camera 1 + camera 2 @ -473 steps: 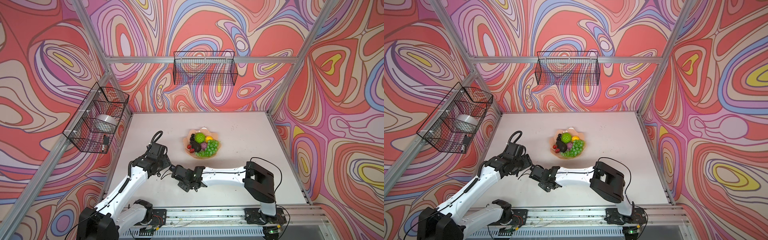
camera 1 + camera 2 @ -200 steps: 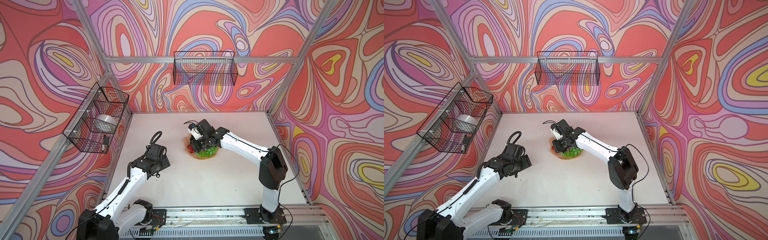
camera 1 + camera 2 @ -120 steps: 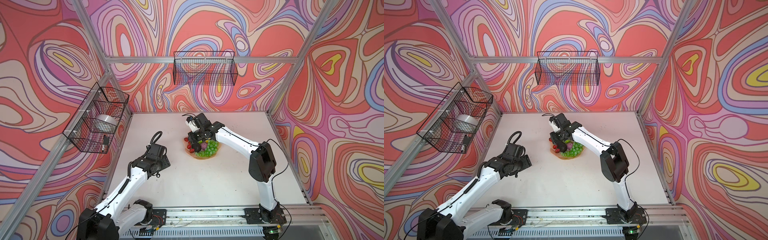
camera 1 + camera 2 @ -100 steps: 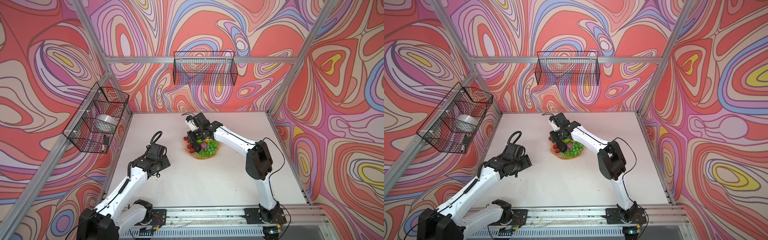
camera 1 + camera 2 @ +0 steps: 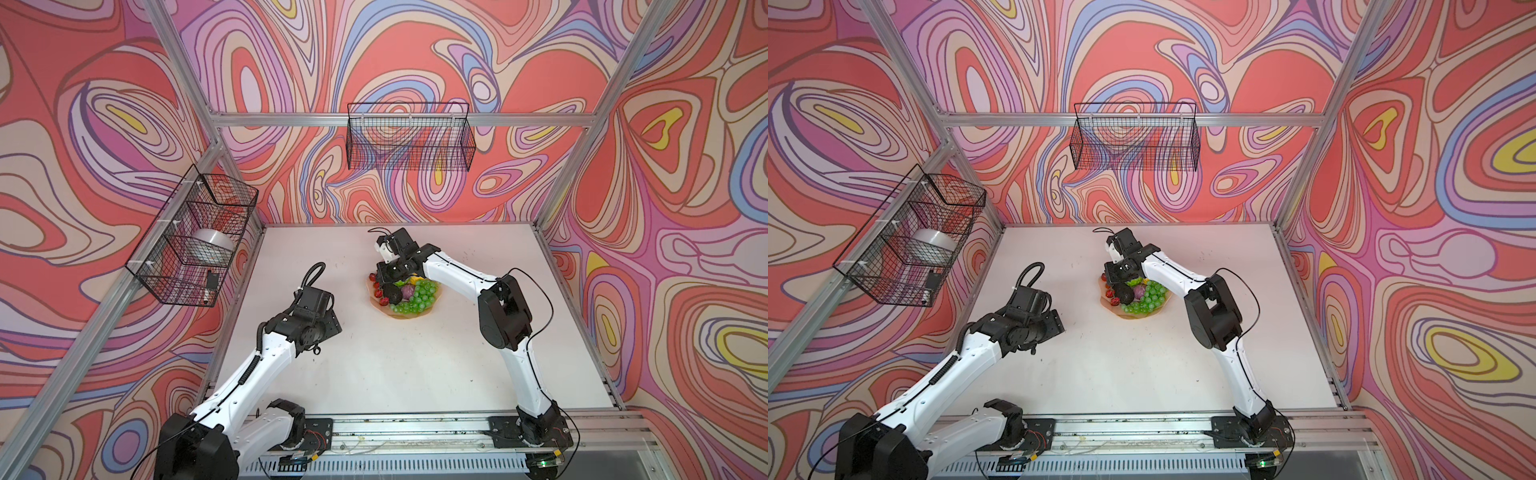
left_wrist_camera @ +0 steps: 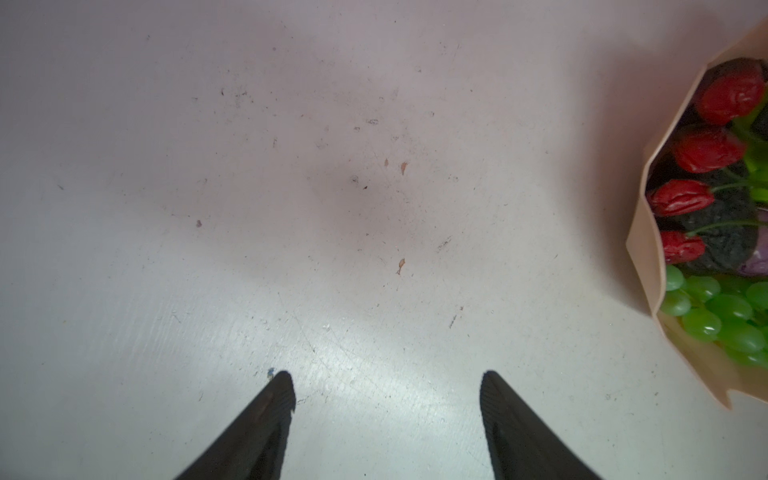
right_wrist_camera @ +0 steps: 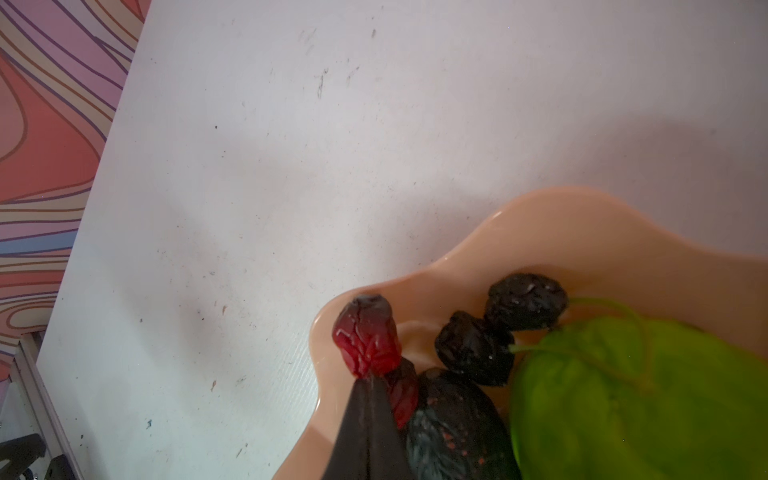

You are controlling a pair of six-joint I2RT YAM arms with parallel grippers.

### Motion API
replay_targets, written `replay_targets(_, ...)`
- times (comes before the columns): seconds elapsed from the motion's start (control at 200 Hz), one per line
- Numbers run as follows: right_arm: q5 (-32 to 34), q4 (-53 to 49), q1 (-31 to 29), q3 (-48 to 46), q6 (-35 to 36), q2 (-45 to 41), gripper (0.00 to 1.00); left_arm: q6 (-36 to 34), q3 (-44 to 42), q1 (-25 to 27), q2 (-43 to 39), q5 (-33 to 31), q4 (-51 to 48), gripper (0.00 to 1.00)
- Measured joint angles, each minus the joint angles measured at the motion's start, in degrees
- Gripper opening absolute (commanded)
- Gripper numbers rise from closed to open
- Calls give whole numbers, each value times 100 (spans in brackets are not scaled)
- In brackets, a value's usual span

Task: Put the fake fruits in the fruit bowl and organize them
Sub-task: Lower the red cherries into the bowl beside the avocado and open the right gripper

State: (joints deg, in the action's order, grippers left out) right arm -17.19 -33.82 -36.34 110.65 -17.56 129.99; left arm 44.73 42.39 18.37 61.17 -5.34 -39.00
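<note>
The peach-pink fruit bowl (image 5: 405, 316) (image 5: 1133, 316) sits mid-table holding the fake fruits: green grapes (image 5: 415, 297) (image 5: 1144, 299), a dark avocado (image 5: 392, 294), a purple ball (image 5: 408, 292) and red cherries (image 5: 378, 293). My right gripper (image 5: 384, 279) (image 5: 1115, 279) hangs over the bowl's far-left rim. In the right wrist view it is shut (image 7: 368, 380), its tip against a red cherry (image 7: 368, 336) beside black cherries (image 7: 525, 307) and a green fruit (image 7: 623, 395). No grip on a stem shows. My left gripper (image 5: 326, 328) (image 6: 386, 382) is open and empty over bare table, left of the bowl (image 6: 648, 257).
One black wire basket (image 5: 409, 141) hangs on the back wall. Another (image 5: 193, 245) on the left wall holds a silvery roll. An aluminium rail (image 5: 415, 428) runs along the front edge. Patterned walls close in the white table on three sides.
The right arm swung from the table's front, near the left gripper, out to the bowl's far-left rim, then nearly settled there. The left arm stayed put.
</note>
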Motion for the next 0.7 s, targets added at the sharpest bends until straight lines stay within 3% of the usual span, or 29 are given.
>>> replay_targets(0.451,-87,214,164,-518,-343,-76,0,2,37,0,160,85,33,74)
replay_targets(0.621,-81,332,166,-645,-439,-188,27,0,37,0,160,85,61,75)
replay_targets(0.696,-79,348,166,-640,-385,-240,37,-13,37,0,160,94,83,82)
